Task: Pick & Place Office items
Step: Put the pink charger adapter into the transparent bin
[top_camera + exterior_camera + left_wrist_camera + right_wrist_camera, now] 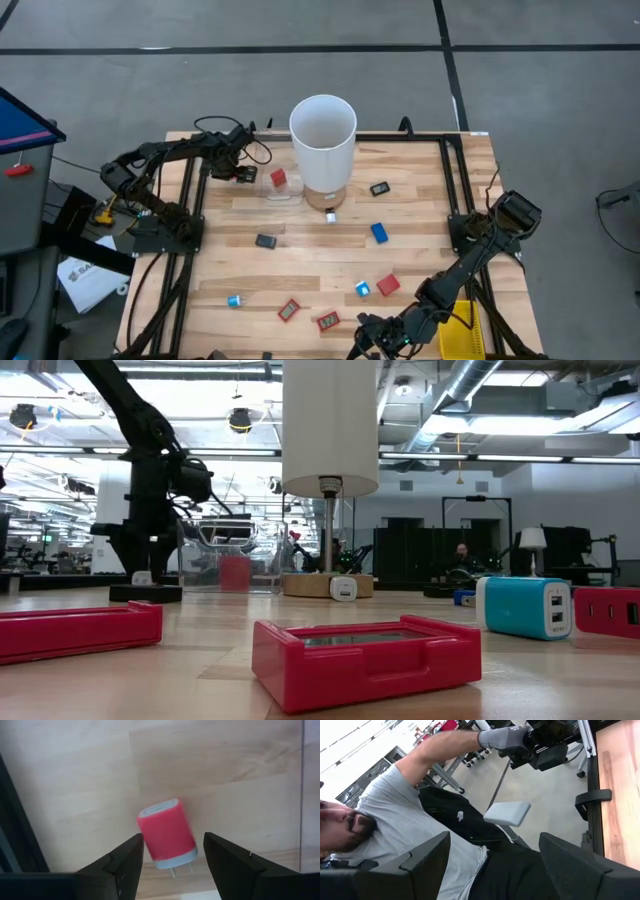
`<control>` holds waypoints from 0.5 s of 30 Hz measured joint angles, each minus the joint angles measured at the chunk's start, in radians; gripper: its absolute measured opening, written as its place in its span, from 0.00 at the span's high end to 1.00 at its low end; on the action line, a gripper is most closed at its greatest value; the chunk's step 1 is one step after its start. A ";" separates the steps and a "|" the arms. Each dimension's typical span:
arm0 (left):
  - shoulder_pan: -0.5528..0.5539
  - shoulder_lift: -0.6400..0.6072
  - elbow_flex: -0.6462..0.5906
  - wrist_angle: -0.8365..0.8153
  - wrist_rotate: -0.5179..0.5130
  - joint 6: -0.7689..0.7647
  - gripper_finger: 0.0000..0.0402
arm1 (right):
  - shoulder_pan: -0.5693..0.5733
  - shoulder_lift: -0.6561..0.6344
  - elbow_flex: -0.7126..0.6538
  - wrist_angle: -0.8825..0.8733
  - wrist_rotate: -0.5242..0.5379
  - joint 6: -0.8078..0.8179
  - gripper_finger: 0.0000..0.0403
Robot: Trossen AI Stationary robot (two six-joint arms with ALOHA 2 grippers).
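The office items lie scattered on the wooden table (420, 215): red flat pieces (289, 311) (365, 658), blue chargers (379, 232) (523, 607) and black pieces (265, 240). A red charger (167, 832) (278, 178) lies on its side left of a clear box (290, 193), its prongs toward the left gripper. My left gripper (173, 838) (250, 173) is open just before it, one finger on either side, apart from it. My right gripper (495, 836) (372, 335) is open at the table's near edge, over nothing.
A tall white cylinder (323, 140) stands on a wooden base right of the clear box. A yellow mesh basket (462, 330) sits at the near right corner. A person (405, 810) with a grey-gloved hand (502, 737) is beyond the near edge. A black frame (450, 180) borders the table.
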 joint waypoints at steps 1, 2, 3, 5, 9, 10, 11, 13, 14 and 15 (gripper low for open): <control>0.000 0.000 0.000 0.001 0.000 0.000 0.50 | 0.000 0.000 0.000 0.000 0.000 -0.002 0.26; 0.000 0.000 0.000 0.004 -0.001 0.000 0.51 | 0.000 0.000 0.000 0.000 0.000 -0.002 0.26; 0.000 0.000 0.000 0.007 -0.002 -0.001 0.51 | 0.000 0.000 0.000 0.000 0.000 -0.002 0.26; 0.000 0.000 0.000 0.010 -0.003 -0.001 0.53 | 0.000 0.000 0.000 0.000 0.000 -0.003 0.26; 0.000 0.000 -0.001 0.022 -0.007 -0.002 0.58 | 0.000 0.000 0.000 0.000 0.000 -0.006 0.26; 0.000 0.001 -0.001 0.023 -0.006 -0.002 0.60 | 0.000 0.000 0.000 0.000 0.000 -0.006 0.26; 0.000 0.001 -0.001 0.022 -0.006 -0.001 0.62 | 0.000 0.000 0.000 0.000 0.000 -0.006 0.26; 0.000 0.001 -0.001 0.022 -0.010 0.000 0.67 | 0.000 0.000 0.000 0.000 0.000 -0.006 0.26; 0.000 0.001 0.000 0.022 -0.012 0.000 0.69 | 0.000 0.000 0.000 0.000 0.000 -0.006 0.26; 0.000 0.001 0.000 0.022 -0.013 0.000 0.70 | 0.000 0.000 0.000 0.000 0.000 -0.006 0.26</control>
